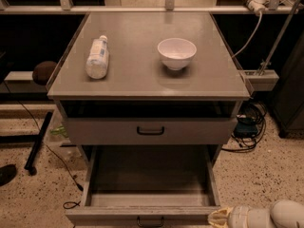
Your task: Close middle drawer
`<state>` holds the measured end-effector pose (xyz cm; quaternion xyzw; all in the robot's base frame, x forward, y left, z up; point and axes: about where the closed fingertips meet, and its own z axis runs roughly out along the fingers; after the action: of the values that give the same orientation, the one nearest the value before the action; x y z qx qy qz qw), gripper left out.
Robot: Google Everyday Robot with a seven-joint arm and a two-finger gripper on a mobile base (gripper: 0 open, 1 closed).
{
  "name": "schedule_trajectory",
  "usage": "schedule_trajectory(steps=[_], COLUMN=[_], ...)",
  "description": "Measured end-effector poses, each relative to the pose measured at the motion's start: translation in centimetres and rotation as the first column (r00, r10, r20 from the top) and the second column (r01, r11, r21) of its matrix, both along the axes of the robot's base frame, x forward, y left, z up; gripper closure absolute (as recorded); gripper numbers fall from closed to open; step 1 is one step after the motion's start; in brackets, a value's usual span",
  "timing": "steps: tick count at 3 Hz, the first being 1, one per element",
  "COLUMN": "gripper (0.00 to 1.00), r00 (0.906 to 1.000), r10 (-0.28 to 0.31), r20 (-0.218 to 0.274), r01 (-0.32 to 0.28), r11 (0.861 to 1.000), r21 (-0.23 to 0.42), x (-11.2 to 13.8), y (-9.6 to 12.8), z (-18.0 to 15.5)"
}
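Seemingly pre-push, tool (220,218) (state: cannot tell) at right front corner of middle drawer (114,216); next, shove straight in.

Cabinet top (137,80) bears bottle (97,58), bowl (176,53); hand (219,218) lower right.

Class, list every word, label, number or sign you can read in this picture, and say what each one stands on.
No text here can be read.
Bottle label: there is print, but too blurred to read.
Bowl: no text.
Top drawer and middle drawer: no labels.
Gripper, at the middle drawer's front right corner: no markings seen.
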<state>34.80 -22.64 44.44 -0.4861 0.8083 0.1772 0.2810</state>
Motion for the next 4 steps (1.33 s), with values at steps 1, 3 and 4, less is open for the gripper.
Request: schedule_trajectory(steps=[1,3,4], gripper=[0.81,0.35,0.11], r00=[1.0000,0.9975,0.9949], r10=[0.008,0.059,0.088], r20=[0.003,0.038,0.051], r01=[-0.008,-0.060,-0.089], r11=[1.000,0.998,0.996], r21=[0.003,0.009,0.021], x=[0.7,3.4,5.0], y=[0.3,1.8,2.8], z=[-0.5,-0.7,-0.9])
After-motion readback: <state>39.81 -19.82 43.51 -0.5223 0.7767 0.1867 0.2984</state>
